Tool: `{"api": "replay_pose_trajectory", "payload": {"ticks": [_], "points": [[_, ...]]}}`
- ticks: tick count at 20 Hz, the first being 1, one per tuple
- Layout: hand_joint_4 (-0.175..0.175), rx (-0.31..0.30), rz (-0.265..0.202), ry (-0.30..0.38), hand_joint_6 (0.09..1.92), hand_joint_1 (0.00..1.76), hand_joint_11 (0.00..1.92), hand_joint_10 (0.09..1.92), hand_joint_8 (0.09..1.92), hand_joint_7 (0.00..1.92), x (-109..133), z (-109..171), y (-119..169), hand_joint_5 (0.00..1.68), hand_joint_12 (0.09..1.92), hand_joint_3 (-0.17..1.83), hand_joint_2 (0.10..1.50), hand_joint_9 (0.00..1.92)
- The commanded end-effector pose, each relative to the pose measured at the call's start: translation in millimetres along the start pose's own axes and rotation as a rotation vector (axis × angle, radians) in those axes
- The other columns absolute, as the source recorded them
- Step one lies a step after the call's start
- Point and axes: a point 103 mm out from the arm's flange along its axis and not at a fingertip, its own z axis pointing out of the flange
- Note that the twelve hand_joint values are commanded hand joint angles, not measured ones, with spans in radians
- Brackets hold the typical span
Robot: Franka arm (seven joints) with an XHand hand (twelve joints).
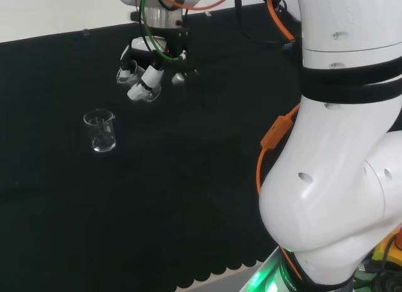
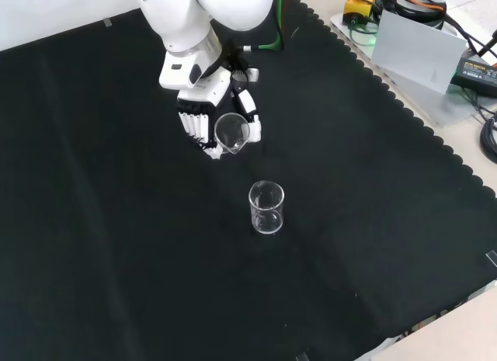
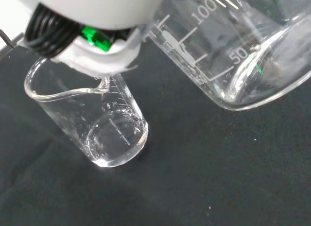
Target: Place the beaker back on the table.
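Clear glass beaker (image 2: 266, 208), cylindrical with a pour lip, stands upright on the black cloth (image 2: 116, 244) nearest the front camera; in the head view it sits left of and nearer than the hand (image 1: 148, 71). Second clear beaker (image 2: 231, 133), printed graduation marks, tilted, held above the cloth just beyond the standing one. Black-and-white fingers (image 2: 196, 126) curled round it.
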Motion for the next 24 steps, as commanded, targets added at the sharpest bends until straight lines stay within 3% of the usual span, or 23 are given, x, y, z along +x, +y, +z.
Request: {"api": "replay_pose_trajectory", "payload": {"ticks": [1, 12, 24], "points": [[-0.175, -0.043, -0.016, 0.062, 0.78, 1.31, 1.30, 0.50, 0.75, 1.27, -15.8, 18.5, 2.9, 1.20, 0.72, 0.71, 0.65, 1.62], [-0.175, -0.107, -0.025, 0.153, 0.78, 1.31, 1.29, 0.49, 0.75, 1.27, -34.8, 52.1, 15.7, 1.20, 0.72, 0.69, 0.65, 1.62], [-0.175, -0.160, -0.038, 0.195, 0.78, 1.31, 1.27, 0.48, 0.76, 1.26, -45.6, 78.1, 31.4, 1.20, 0.73, 0.68, 0.66, 1.61]]}}
